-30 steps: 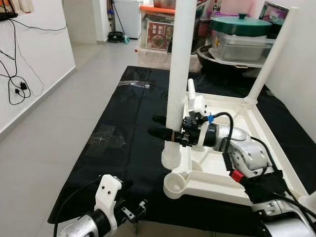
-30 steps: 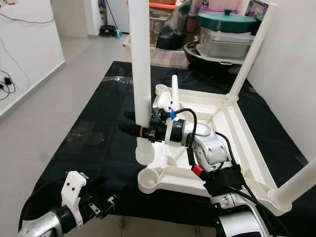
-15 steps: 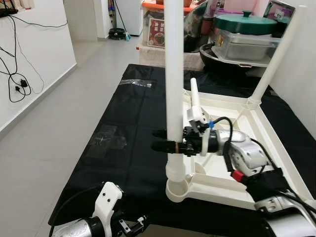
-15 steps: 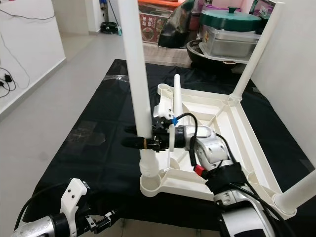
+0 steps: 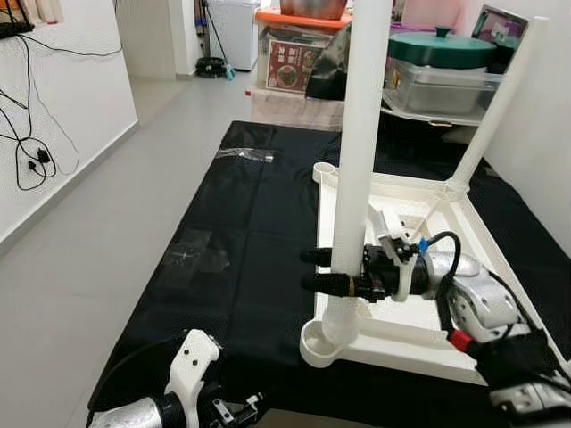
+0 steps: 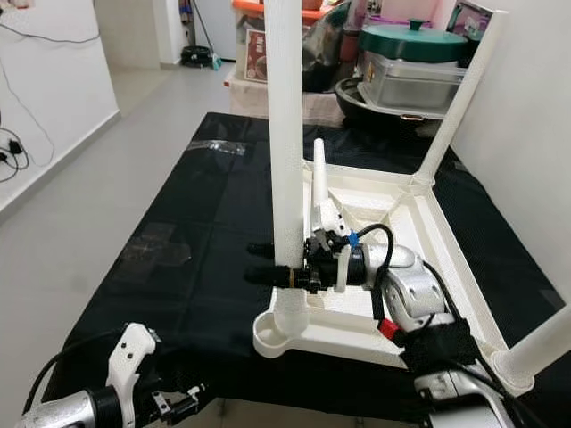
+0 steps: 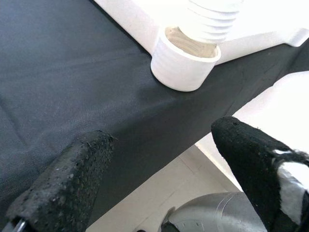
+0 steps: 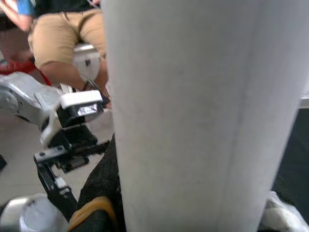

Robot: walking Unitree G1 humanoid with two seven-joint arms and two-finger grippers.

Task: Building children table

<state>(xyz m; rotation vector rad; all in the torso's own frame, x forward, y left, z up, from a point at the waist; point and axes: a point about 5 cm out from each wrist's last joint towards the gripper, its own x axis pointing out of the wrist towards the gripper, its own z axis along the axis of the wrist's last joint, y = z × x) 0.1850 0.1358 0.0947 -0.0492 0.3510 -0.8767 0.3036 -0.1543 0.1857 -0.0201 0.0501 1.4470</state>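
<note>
- Since a second ago the white table leg has come down from above the near-left corner socket of the upturned table top; half a second ago its ribbed end was just entering the cup, and now it is over the cup's rim, off to one side, tilted slightly with its upper part leaning toward the far right
- The right claw stays clamped on the table leg low down, a little above the socket, its two black fingers poking out past the leg on the left side
- In the right wrist view the table leg stands close before the camera, with a seated person's legs in tan shorts behind it
- The left claw hangs low beyond the near edge of the black sheet, its fingers apart and holding nothing; its wrist view looks over the sheet at the socket with the leg's threaded end just above it
- The table top lies upside down on the right half of the black sheet, which is spread over a table
- A second leg stands fitted in the table top's far-right corner, leaning outward, and a third leg rises from the near-right corner
- Beyond the far edge of the sheet stand a green-lidded pot on a clear container, and a box with a red label
- Black cables hang on the white wall at the left
</note>
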